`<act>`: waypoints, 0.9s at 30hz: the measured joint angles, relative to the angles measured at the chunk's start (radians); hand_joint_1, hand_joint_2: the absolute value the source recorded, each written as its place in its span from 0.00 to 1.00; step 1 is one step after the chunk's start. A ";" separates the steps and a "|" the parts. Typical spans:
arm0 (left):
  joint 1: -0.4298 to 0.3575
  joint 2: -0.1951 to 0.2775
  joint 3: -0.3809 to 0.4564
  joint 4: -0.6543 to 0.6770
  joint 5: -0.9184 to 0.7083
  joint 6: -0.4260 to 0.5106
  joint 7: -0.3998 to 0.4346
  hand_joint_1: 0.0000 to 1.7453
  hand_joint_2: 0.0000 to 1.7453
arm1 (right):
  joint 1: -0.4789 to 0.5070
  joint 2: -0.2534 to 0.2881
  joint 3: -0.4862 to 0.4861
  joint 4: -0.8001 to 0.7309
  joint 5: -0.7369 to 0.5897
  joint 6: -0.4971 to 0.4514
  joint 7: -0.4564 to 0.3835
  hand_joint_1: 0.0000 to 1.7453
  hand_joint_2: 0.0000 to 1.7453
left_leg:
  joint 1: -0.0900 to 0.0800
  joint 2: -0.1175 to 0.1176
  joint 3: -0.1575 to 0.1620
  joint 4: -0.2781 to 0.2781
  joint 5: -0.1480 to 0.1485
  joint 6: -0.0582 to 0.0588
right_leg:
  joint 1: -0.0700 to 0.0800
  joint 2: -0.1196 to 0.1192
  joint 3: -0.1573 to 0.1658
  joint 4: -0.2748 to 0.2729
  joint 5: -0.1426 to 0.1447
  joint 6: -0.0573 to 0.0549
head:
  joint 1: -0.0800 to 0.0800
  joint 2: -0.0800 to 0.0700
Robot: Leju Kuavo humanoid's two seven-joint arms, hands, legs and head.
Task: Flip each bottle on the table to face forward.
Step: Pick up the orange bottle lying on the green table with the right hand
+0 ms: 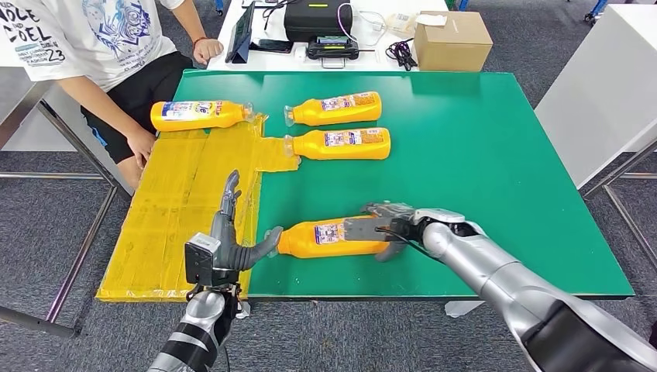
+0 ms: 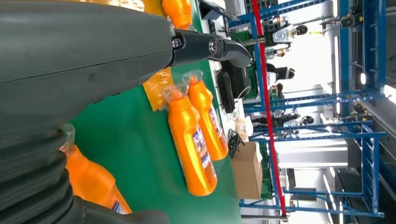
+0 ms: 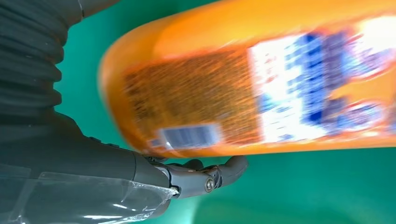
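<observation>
The right robot hand [image 1: 385, 230] was open at the nearest orange bottle [image 1: 329, 238], the left robot hand [image 1: 230, 240] open beside its cap; it seemingly needed rolling label-forward next.

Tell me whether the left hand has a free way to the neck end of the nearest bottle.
Probably yes. The left hand is open right beside the cap end of the nearest bottle, with nothing between them. The right hand is at the bottle's other end, so the neck stays free.
</observation>
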 joint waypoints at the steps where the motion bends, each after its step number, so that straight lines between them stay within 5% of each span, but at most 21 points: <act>1: -0.001 -0.001 0.000 0.003 0.000 -0.002 0.000 0.00 1.00 | -0.001 0.012 0.002 0.008 0.005 -0.006 0.000 0.00 1.00 | 0.000 0.000 0.000 0.000 0.000 0.000 | 0.000 0.000 0.000 0.000 0.000 0.000 | 0.000 0.000; 16: -0.010 -0.004 0.001 0.032 -0.001 -0.016 0.000 0.00 1.00 | -0.024 0.104 0.025 0.085 0.043 -0.038 -0.009 0.00 1.00 | 0.000 0.000 0.000 0.000 0.000 0.000 | 0.000 0.000 0.000 0.000 0.000 0.000 | 0.000 0.000; 17: -0.011 -0.004 0.001 0.034 -0.001 -0.018 0.000 0.00 1.00 | -0.024 0.106 0.026 0.089 0.044 -0.036 -0.012 0.13 1.00 | 0.000 0.000 0.000 0.000 0.000 0.000 | 0.000 0.000 0.000 0.000 0.000 0.000 | 0.000 0.000; 20: -0.012 -0.005 0.001 0.038 -0.001 -0.025 0.000 0.00 1.00 | -0.024 0.114 0.028 0.099 0.046 -0.020 -0.021 0.87 1.00 | 0.000 0.000 0.000 0.000 0.000 0.000 | 0.000 0.000 0.000 0.000 0.000 0.000 | 0.000 0.000; 21: -0.013 -0.006 0.001 0.040 -0.002 -0.026 0.000 0.00 1.00 | -0.025 0.115 0.028 0.101 0.046 -0.011 -0.025 0.99 1.00 | 0.000 0.000 0.001 0.000 0.000 0.000 | 0.000 0.000 0.000 0.000 0.000 0.000 | 0.000 0.000; 27: -0.020 -0.006 0.001 0.050 -0.004 -0.025 0.000 0.00 1.00 | -0.038 0.108 0.032 0.104 0.048 0.041 -0.034 1.00 1.00 | 0.000 0.000 0.000 0.000 0.000 0.000 | 0.000 0.000 0.000 0.000 0.000 0.000 | 0.000 0.000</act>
